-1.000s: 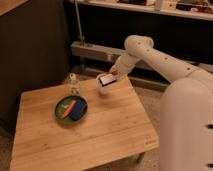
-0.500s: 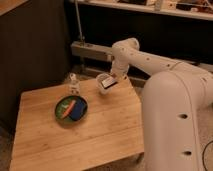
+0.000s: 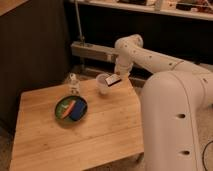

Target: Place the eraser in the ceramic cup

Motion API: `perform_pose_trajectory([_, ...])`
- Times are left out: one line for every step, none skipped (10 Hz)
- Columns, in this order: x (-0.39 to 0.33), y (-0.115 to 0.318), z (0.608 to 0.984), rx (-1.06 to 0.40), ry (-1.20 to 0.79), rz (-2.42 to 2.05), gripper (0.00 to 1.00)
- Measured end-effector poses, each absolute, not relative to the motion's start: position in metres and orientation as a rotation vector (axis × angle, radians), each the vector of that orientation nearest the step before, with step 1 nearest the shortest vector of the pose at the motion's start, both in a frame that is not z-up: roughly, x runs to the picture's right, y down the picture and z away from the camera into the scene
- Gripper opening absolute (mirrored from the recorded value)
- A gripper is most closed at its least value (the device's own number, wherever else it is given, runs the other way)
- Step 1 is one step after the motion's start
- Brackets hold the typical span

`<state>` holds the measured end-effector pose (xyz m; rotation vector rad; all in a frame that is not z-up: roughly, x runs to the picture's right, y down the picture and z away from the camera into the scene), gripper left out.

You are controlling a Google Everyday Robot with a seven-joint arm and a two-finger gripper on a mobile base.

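Observation:
The ceramic cup (image 3: 103,84) is a small plain white tumbler standing near the far edge of the wooden table (image 3: 100,135). My gripper (image 3: 116,78) hangs at the end of the white arm, just right of the cup's rim. It is shut on the eraser (image 3: 113,80), a small flat block with a white top and a black base. The eraser is tilted, off the table, with its left end touching or overlapping the cup's right rim.
A green round plate (image 3: 61,111) on the left half of the table carries a blue block (image 3: 77,110) with an orange piece. A small white figurine-like bottle (image 3: 74,84) stands behind the plate. My white body (image 3: 175,125) fills the right side, and a dark wall and metal rail lie behind.
The arm's elbow swung left and my body came further into view on the right. The gripper with the eraser stayed by the cup, shifting only slightly.

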<state>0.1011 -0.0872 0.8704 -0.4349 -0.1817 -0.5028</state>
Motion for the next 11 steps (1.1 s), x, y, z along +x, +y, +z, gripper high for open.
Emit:
perform_pose_trajectory([0.105,-0.09,0.871,-0.44,-0.174,-0.501,0.0])
perform_pose_trajectory([0.107,-0.094,0.874,-0.452,-0.161,-0.504,0.0])
perform_pose_trajectory([0.107,-0.097,0.877,-0.463,-0.149,-0.508,0.0])
perform_pose_trajectory([0.105,-0.101,0.878,-0.466,-0.139,-0.513,0.0])
perform_pose_trajectory([0.107,-0.106,0.878,-0.469,-0.122,-0.521,0.0])
perform_pose_trajectory([0.109,-0.11,0.877,-0.473,-0.104,-0.526,0.0])
perform_pose_trajectory([0.109,-0.111,0.877,-0.479,-0.091,-0.528,0.0])
perform_pose_trajectory([0.108,-0.112,0.877,-0.48,-0.082,-0.529,0.0])
perform_pose_trajectory([0.108,-0.113,0.875,-0.48,-0.078,-0.527,0.0])
perform_pose_trajectory([0.11,-0.115,0.874,-0.48,-0.075,-0.523,0.0])
perform_pose_trajectory([0.112,-0.118,0.872,-0.478,-0.072,-0.522,0.0])
